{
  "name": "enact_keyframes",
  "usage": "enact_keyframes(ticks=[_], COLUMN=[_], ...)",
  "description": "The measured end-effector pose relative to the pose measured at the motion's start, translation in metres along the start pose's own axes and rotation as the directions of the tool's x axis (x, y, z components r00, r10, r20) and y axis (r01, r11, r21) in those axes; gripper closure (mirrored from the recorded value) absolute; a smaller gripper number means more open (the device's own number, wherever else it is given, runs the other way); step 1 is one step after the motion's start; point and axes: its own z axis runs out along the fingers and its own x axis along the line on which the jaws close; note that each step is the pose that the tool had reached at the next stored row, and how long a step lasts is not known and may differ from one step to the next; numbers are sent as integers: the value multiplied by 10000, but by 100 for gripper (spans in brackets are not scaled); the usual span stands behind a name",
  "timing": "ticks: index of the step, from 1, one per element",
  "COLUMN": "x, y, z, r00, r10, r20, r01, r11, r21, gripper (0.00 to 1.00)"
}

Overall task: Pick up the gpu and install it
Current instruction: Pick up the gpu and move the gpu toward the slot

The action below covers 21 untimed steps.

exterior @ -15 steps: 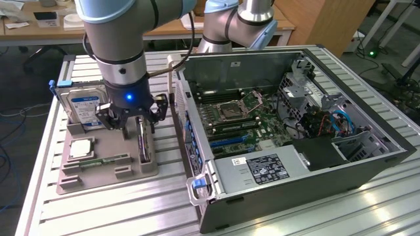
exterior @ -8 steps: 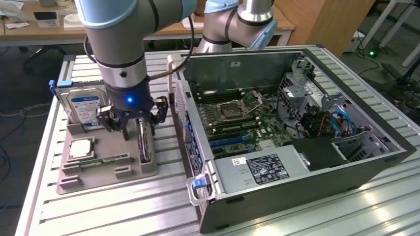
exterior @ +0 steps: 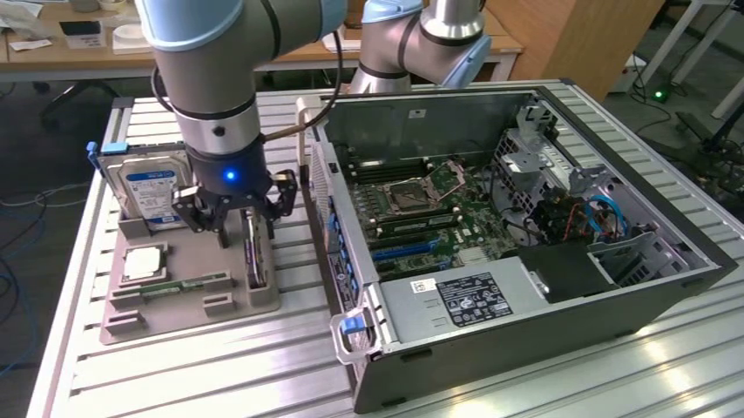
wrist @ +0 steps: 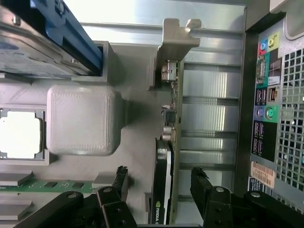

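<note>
I've got the fingers (wrist: pixel 202 187) spread wide apart. The gpu (wrist: pixel 164 161) stands on edge btwn them in the gray holder (exterior: pixel 163 313) with a gap each side. PC case (exterior: pixel 524 340) sits just beyond one finger.

The gpu (exterior: pixel 253 254) stands on its long edge in a slot of the grey holder (exterior: pixel 174 300), near the computer case (exterior: pixel 524 305). It is a thin card, black on one face, with a silvery bracket (wrist: pixel 175 40) at one end. It sits between my end effector's (wrist: pixel 159 173) spread fingers, a gap either side.
</note>
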Motion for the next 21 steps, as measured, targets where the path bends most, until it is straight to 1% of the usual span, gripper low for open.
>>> enact_keyframes(ticks=[2,8,17,21], x=[0,1,3,4], y=[15,22,35,36], z=[16,84,190,197], r00=[10000,10000,10000,10000], r10=[-1,-1,24,49], r20=[0,-2,-2,-4], r01=[1,1,-24,-49], r11=[10000,10000,9999,9999], r21=[19,62,98,103], gripper=[35,35,35,35])
